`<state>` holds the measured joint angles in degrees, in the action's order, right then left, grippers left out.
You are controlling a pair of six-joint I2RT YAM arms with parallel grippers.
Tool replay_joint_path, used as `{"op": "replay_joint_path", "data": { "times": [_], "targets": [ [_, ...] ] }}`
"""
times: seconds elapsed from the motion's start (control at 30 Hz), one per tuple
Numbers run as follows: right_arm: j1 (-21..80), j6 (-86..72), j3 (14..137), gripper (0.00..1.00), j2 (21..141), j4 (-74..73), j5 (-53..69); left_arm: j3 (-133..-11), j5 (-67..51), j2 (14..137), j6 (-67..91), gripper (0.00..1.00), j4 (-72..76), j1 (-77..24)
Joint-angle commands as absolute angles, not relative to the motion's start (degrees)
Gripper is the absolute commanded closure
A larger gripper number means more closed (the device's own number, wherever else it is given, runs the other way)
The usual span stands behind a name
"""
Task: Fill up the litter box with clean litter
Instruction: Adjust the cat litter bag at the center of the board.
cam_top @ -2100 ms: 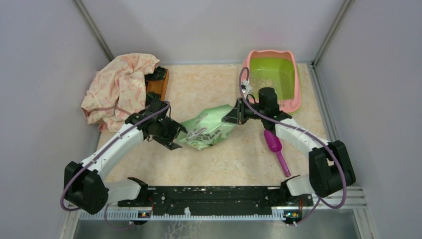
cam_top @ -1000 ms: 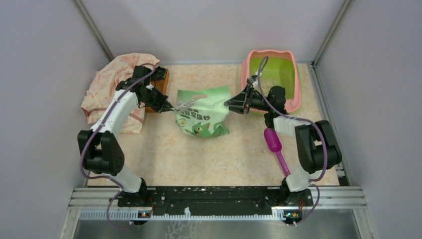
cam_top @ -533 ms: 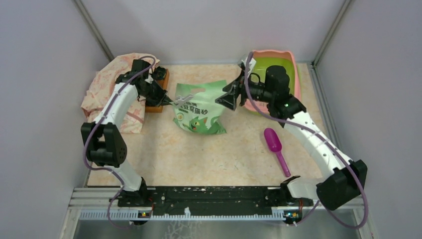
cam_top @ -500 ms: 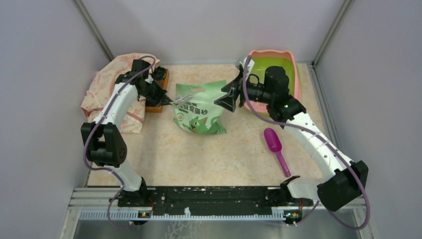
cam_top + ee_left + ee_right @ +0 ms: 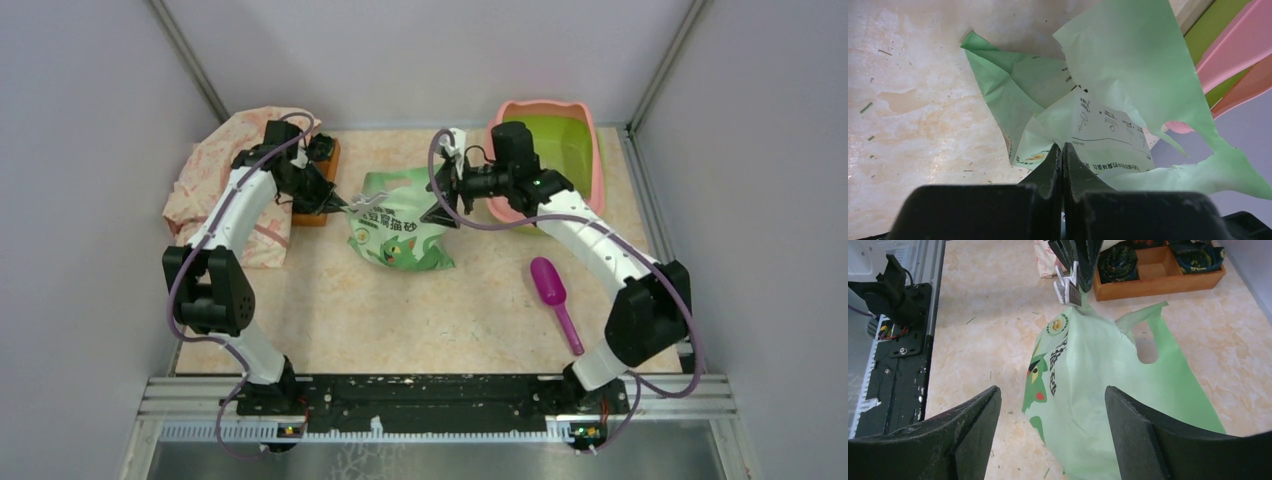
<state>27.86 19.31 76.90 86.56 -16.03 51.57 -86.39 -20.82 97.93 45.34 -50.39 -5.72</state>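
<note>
Presently — left claw (image 5: 1062,147) is clenching the green bag (image 5: 400,235) at its edge; right claw (image 5: 1050,390) is hovering spread wide beside it.

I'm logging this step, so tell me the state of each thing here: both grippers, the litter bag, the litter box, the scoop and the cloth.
left gripper: shut on the litter bag's top edge.
right gripper: open, facing the bag, gripping nothing.
litter bag: held upright by one corner.
litter box: on the table, visible part of the basin bare.
purple scoop: lying flat, untouched.
cloth: crumpled heap.
</note>
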Motion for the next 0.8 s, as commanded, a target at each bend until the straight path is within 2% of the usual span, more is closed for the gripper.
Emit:
{"op": "replay_joint_path", "data": {
  "times": [0.0,0.27,0.43,0.77],
  "targets": [
    [29.62,25.41,82.79,0.24,89.62,-14.63,56.26,-86.47,-21.29,96.32,43.71,1.00,-48.24,-5.01],
    [34.15,30.73,90.89,0.24,99.62,-17.64,53.02,-87.09,-21.25,96.76,42.78,1.00,-48.86,-5.01],
    [35.74,35.08,96.92,0.24,105.49,-24.94,50.30,-87.28,-21.56,96.77,42.56,1.00,-48.98,-4.94],
    [34.72,37.67,95.62,0.25,106.85,-27.69,42.04,-87.29,-22.24,96.77,41.93,1.00,-48.96,-4.19]
  ]
}}
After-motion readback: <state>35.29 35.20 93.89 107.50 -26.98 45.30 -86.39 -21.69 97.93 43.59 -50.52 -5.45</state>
